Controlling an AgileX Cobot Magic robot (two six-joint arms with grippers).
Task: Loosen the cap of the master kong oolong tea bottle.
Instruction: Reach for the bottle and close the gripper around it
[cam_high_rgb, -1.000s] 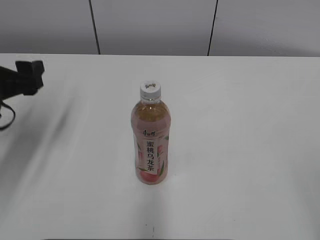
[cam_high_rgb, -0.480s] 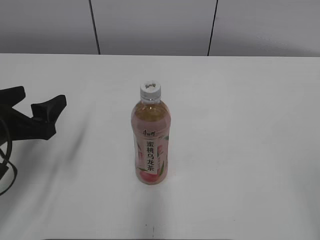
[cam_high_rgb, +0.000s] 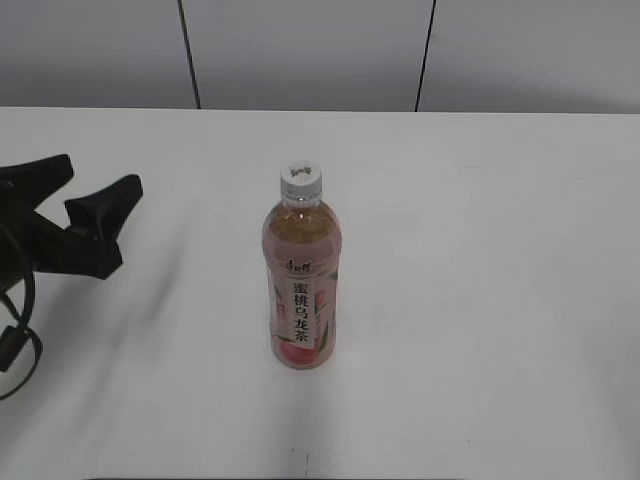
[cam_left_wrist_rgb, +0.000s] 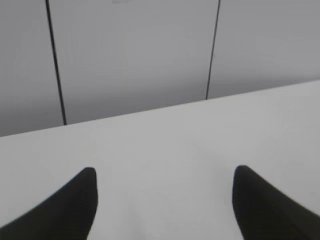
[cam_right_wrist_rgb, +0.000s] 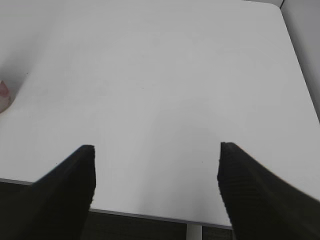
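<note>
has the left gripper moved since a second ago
Yes. The left gripper has come in from the left edge toward the bottle, which stands unmoved; jaws open.

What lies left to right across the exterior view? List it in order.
left gripper with its jaws open → master kong oolong tea bottle, standing upright with its cap on → bare white table.
</note>
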